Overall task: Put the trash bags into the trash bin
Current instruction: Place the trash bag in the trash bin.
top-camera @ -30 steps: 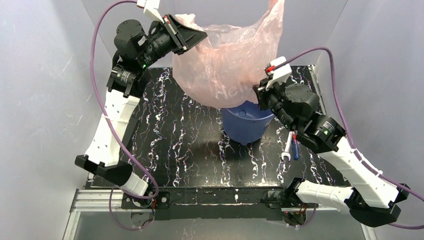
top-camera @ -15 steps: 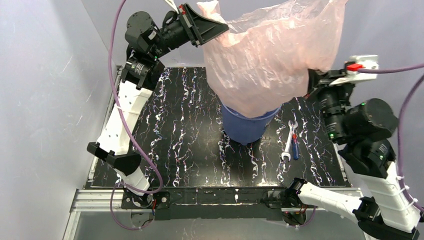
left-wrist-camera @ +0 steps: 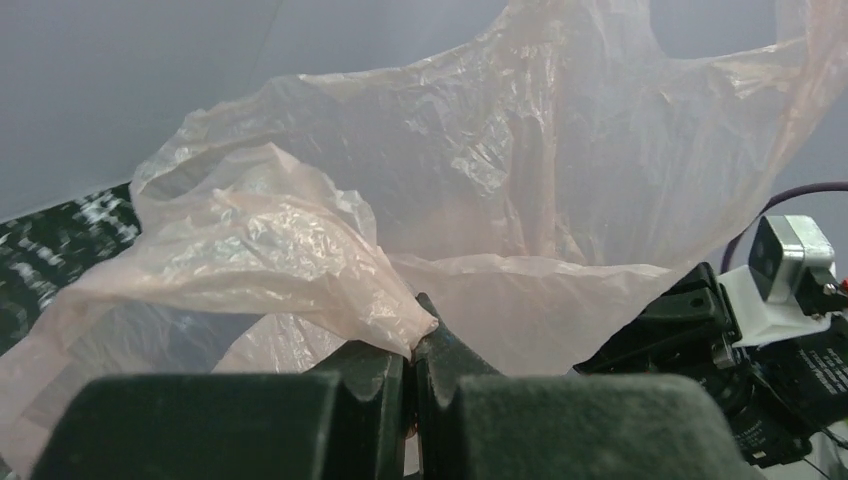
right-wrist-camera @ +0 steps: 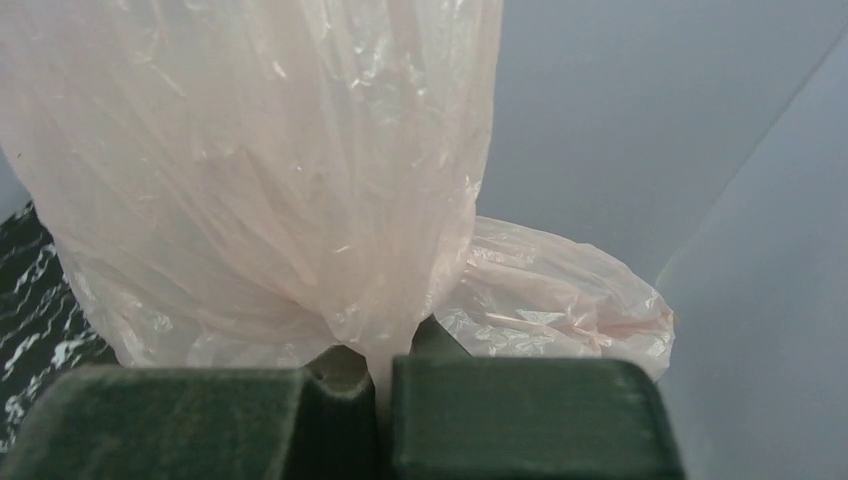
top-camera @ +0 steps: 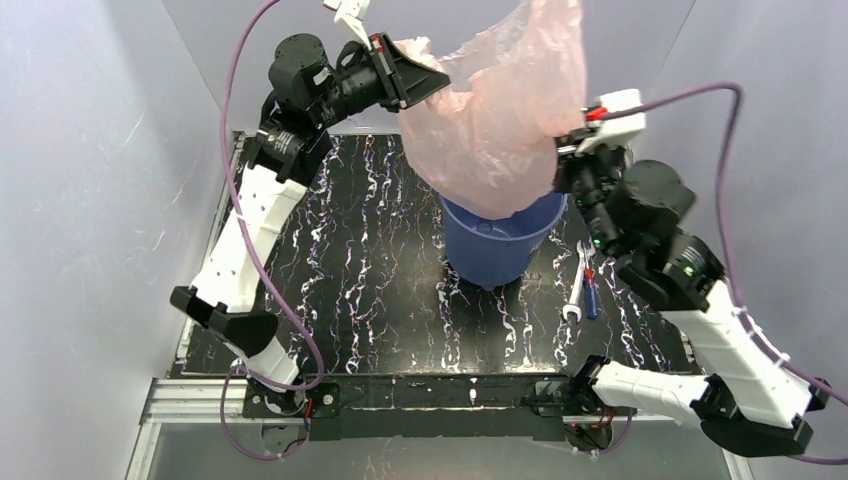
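Just then, with left gripper (top-camera: pixel 438 78) and right gripper (top-camera: pixel 563 165) both clamped on the trash bag (top-camera: pixel 495 130), I drew them apart and back together, holding it over the trash bin (top-camera: pixel 495 258).

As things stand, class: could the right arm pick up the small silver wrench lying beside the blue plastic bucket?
Probably not yet. The small silver wrench lies uncovered and close by, but the right gripper is shut on the thin pink plastic bag held above the blue plastic bucket.

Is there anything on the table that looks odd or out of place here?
A wrench and a small blue tool lie on the table, right of the blue bucket; they have nothing to do with the pink bag. Nothing looks spilled or damaged.
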Robot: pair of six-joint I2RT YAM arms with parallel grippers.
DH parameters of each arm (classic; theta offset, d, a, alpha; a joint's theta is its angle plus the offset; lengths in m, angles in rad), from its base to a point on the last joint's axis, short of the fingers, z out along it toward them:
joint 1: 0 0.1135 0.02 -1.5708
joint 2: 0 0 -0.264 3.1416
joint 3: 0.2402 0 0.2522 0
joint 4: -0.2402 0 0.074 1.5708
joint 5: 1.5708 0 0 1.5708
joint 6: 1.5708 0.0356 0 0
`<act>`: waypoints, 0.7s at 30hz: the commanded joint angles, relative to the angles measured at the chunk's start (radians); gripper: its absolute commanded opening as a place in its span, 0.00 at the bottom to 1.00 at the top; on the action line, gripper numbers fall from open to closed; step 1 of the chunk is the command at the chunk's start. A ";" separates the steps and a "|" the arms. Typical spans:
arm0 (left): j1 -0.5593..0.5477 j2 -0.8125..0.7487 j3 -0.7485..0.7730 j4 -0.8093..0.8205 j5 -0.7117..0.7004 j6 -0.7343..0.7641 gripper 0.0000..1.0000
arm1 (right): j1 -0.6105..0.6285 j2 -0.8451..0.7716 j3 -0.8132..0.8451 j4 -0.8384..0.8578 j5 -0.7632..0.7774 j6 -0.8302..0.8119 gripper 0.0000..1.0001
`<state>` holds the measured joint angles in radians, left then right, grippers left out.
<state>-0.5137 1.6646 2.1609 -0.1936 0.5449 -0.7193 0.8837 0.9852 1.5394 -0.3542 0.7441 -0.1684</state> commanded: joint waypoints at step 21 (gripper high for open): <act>0.046 -0.311 -0.240 -0.189 -0.224 0.198 0.00 | 0.000 0.125 0.182 -0.405 -0.284 0.333 0.42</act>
<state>-0.4702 1.3869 1.9175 -0.3454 0.3721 -0.5419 0.8837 1.1103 1.5730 -0.6788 0.4480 0.1604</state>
